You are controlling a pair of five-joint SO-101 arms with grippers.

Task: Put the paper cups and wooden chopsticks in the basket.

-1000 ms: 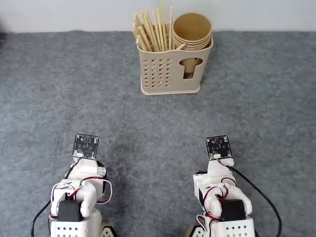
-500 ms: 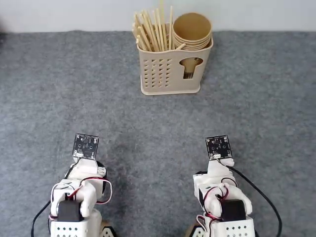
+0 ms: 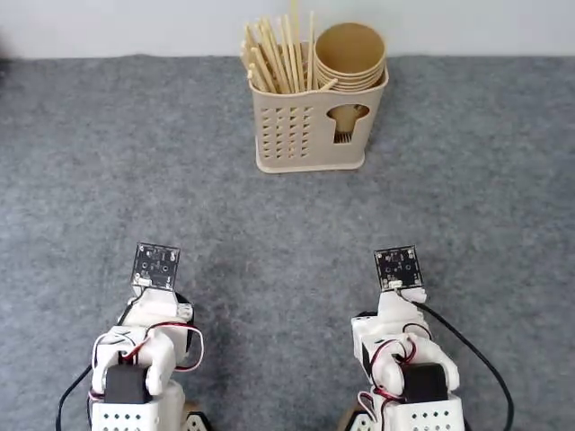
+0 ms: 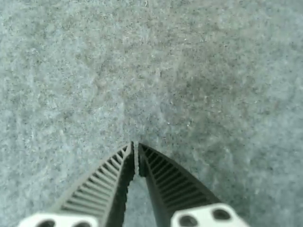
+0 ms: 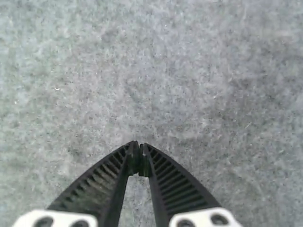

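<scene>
paper cups (image 3: 349,56), chopsticks (image 3: 274,58) in basket (image 3: 310,135) | left tool (image 4: 136,158) pressed together — right tool (image 5: 138,160) likewise

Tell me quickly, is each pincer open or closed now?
Left pincer: closed, holding nothing.
Right pincer: closed, holding nothing.

Basket (image 3: 310,135), far edge of the bench: its walls hide the lower parts of the paper cups (image 3: 349,54) and wooden chopsticks (image 3: 274,58). The number of stacked cups cannot be told. The tallest chopstick and the arms (image 3: 135,377) run past the picture's edge. Left end effector (image 4: 136,146) and right end effector (image 5: 138,146): rear parts cut off.
</scene>
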